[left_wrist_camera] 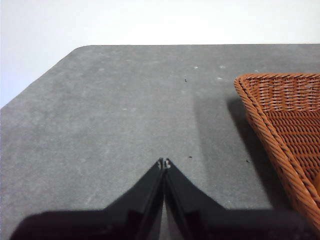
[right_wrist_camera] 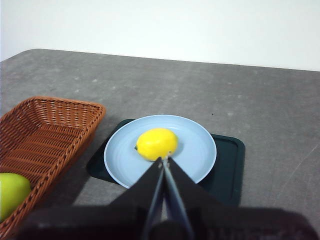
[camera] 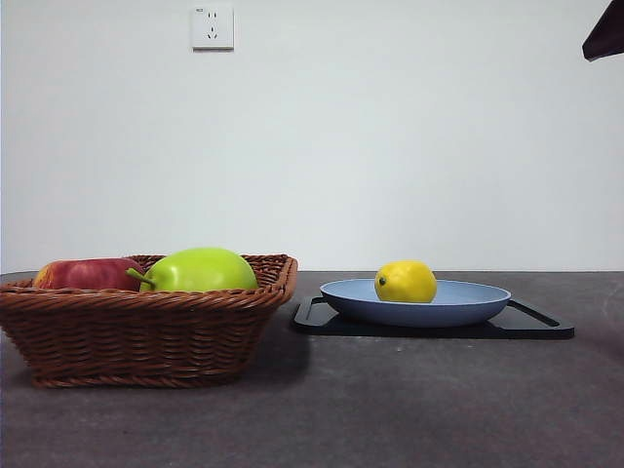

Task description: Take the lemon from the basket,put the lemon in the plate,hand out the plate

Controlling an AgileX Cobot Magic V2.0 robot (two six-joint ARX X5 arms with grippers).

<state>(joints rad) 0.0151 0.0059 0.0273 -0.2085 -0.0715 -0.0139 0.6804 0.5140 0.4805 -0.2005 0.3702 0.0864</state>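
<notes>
In the plate (right_wrist_camera: 192, 150), the lemon (right_wrist_camera: 156, 143)

The small yellow lemon (camera: 406, 281) lies on its side, dark tip leftward in the front view, in the shallow light-blue plate (camera: 458, 310), which sits just beside the brown wicker basket (camera: 146, 341), not touching its flaring, braided-rimmed side.

Front low, level – wrists overhead, right and front sharing plate (right_wrist_camera: 160, 150)
</notes>
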